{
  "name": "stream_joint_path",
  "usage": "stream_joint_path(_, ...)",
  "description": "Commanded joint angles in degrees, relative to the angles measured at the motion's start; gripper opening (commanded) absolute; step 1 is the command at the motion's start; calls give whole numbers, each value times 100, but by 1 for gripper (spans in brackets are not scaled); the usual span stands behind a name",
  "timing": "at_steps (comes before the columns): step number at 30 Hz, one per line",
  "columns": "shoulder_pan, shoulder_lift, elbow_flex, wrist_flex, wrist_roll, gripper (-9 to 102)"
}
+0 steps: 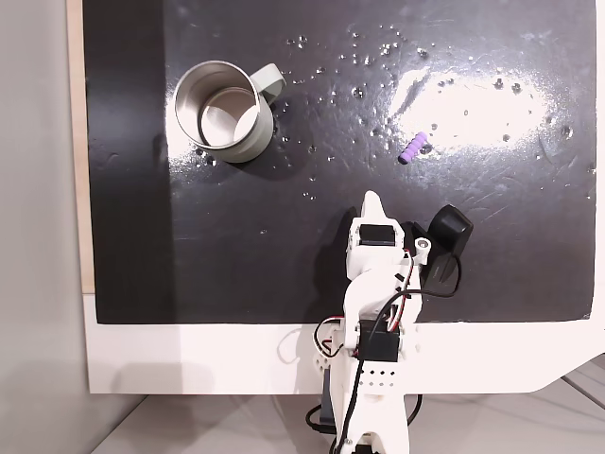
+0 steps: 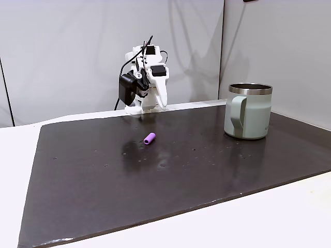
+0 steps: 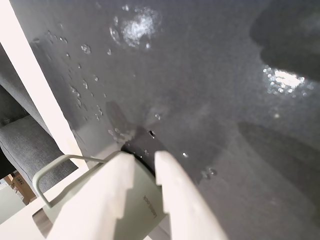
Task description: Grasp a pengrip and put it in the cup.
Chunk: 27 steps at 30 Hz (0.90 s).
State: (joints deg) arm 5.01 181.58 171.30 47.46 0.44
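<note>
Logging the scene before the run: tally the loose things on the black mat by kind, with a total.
Purple pengrip: 1
Metal cup: 1
Total: 2

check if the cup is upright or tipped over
Upright. The cup stands on its base on the dark mat with its rim on top, and in a fixed view from above its open mouth faces up.
</note>
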Motion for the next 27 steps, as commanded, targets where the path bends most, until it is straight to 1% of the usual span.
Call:
stream_joint_path(1,-62,53,-35,-141,-132,0)
stream_joint_path(12,26,53,-79,-62,-211,0)
stream_joint_path(17,545,44,-738,299,-492,0)
stream_joint_path(23,1450,44,-1767,694,-1274,0)
stream_joint_path(27,1951,44,-2215,589,-1881,0)
